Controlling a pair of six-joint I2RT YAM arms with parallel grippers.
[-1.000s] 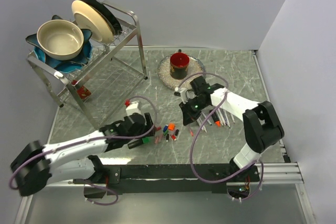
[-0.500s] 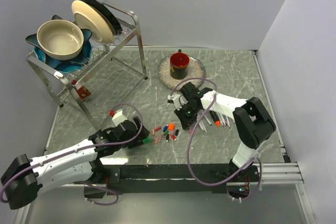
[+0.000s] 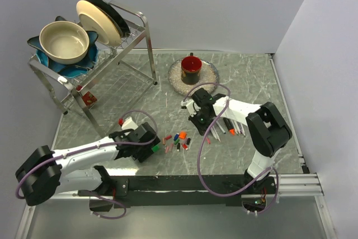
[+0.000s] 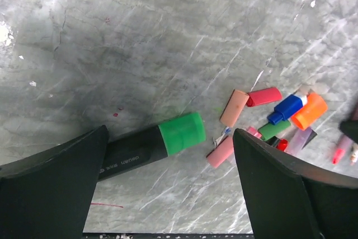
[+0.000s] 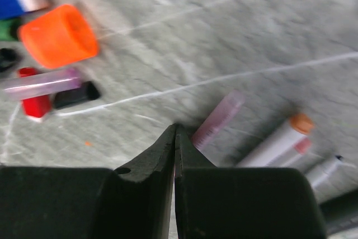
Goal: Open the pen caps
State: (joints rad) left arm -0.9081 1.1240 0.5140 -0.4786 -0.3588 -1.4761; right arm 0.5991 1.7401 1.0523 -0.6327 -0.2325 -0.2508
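Note:
A black marker point(image 4: 131, 152) with a green cap point(image 4: 180, 133) lies on the table between the fingers of my open left gripper point(image 4: 170, 138), which do not touch the cap. Loose pen caps point(image 3: 178, 140) lie just to its right: peach point(image 4: 234, 107), red point(image 4: 264, 96), blue point(image 4: 287, 108) and orange point(image 4: 309, 111). My right gripper point(image 5: 175, 130) is shut, with nothing clearly between its jaws, low over the table. A pink cap point(image 5: 217, 119) lies right beside its tip. An orange cap point(image 5: 59, 36), a purple cap point(image 5: 42, 81) and a black cap point(image 5: 77, 94) lie beyond it.
Several uncapped white pens point(image 3: 232, 126) lie side by side right of my right gripper point(image 3: 197, 120). A red cup stands on a plate point(image 3: 208, 76) at the back. A metal dish rack point(image 3: 140, 43) with bowls and plates stands at the back left.
My left arm drew back and down, and the green-capped marker now lies on the table with the jaws open. My right gripper moved down toward the table.

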